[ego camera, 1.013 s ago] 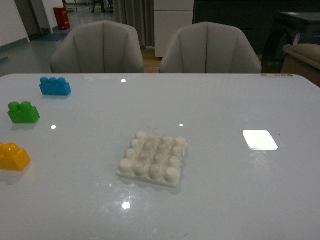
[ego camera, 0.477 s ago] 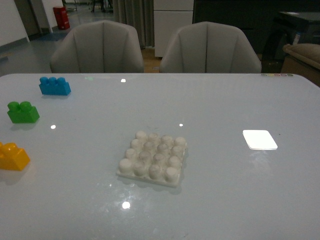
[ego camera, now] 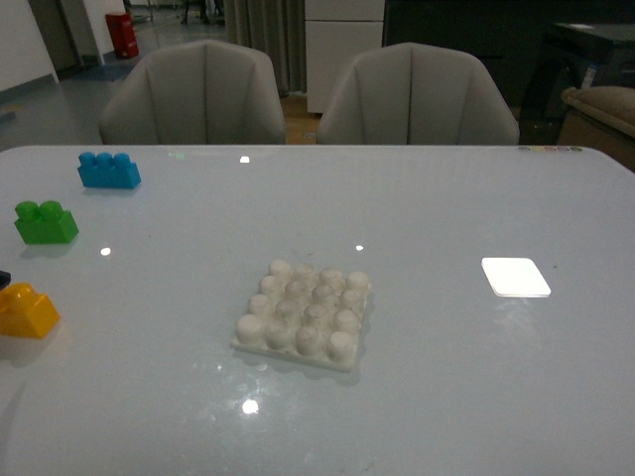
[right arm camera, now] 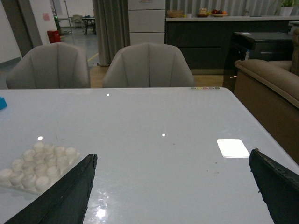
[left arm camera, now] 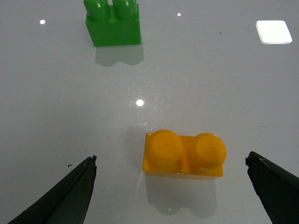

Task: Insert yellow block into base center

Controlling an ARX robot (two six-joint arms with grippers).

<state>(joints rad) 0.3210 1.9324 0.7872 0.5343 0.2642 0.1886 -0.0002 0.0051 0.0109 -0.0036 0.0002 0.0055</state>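
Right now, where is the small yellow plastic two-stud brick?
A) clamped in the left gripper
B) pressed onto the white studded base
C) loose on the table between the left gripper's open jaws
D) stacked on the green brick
C: the yellow brick sits on the table with the left gripper open wide, jaws touching neither end.

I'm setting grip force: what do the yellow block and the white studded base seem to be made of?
The yellow block looks like molded hard plastic, smooth and semi-glossy: even color, rounded studs with soft highlights. The base also looks plastic but duller, nearly matte; its studs show little shine and grey mottling, so wear or a softer material can't be excluded.
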